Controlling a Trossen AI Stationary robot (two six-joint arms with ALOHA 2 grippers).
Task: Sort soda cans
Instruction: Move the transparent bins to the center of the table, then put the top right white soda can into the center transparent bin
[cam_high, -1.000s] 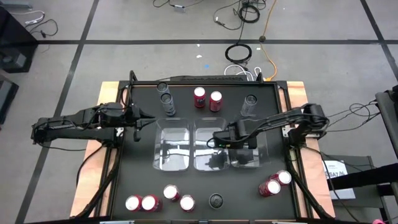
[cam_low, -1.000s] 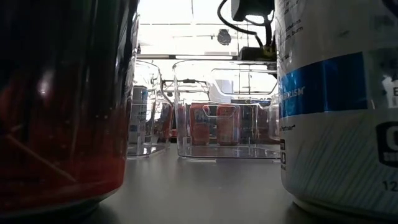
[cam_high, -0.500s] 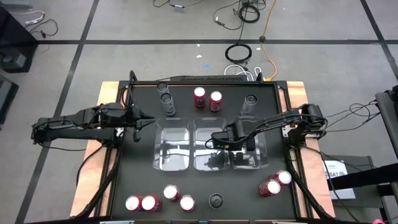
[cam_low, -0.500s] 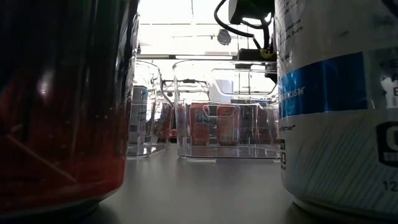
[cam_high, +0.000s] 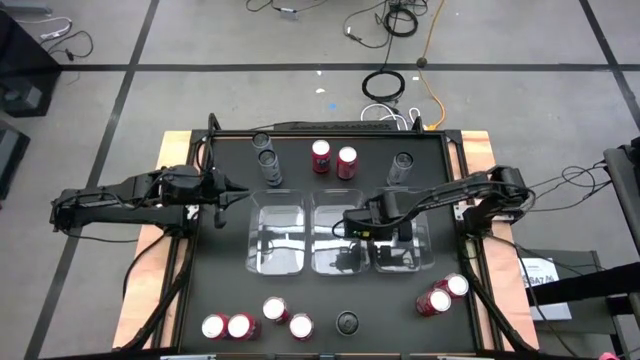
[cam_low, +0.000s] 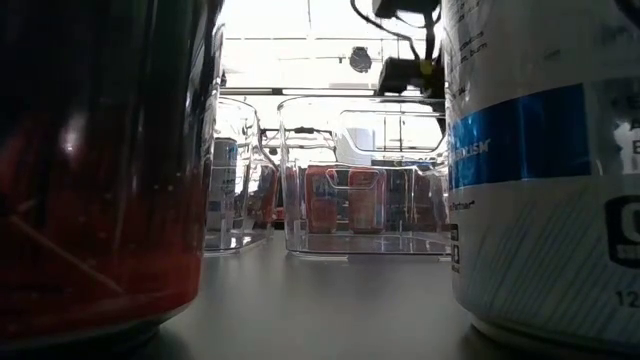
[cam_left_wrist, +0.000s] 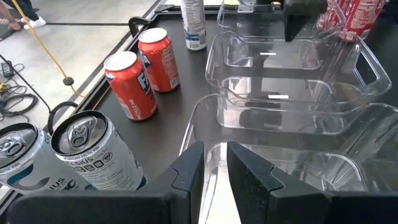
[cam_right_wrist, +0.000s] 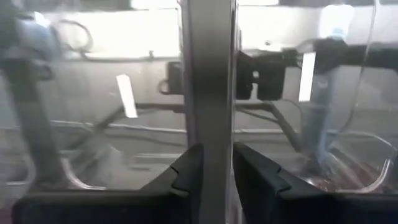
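Three clear bins stand side by side mid-table: left (cam_high: 275, 235), middle (cam_high: 338, 235), right (cam_high: 402, 240). Two red soda cans (cam_high: 334, 158) and several grey-topped ones (cam_high: 267, 160) stand upright on their bases at the far side. More red cans (cam_high: 228, 326), a dark can (cam_high: 347, 322) and a red pair (cam_high: 445, 293) stand near the front. My right gripper (cam_high: 366, 228) points down, part open, over the rims where the middle and right bins meet (cam_right_wrist: 210, 93). My left gripper (cam_left_wrist: 214, 168) hovers part open at the left bin's left side, holding nothing. My right gripper's fingertips (cam_right_wrist: 186, 168) stand on either side of the grey strip of bin rim (cam_right_wrist: 210, 124), coming from above and pointing down. I cannot tell whether they touch it.
A red can (cam_low: 100, 170) and a white-and-blue can (cam_low: 540, 170) stand right in front of the low camera. The black tabletop has a raised frame (cam_high: 330, 130) along its far edge. Cables lie on the floor beyond (cam_high: 385, 85).
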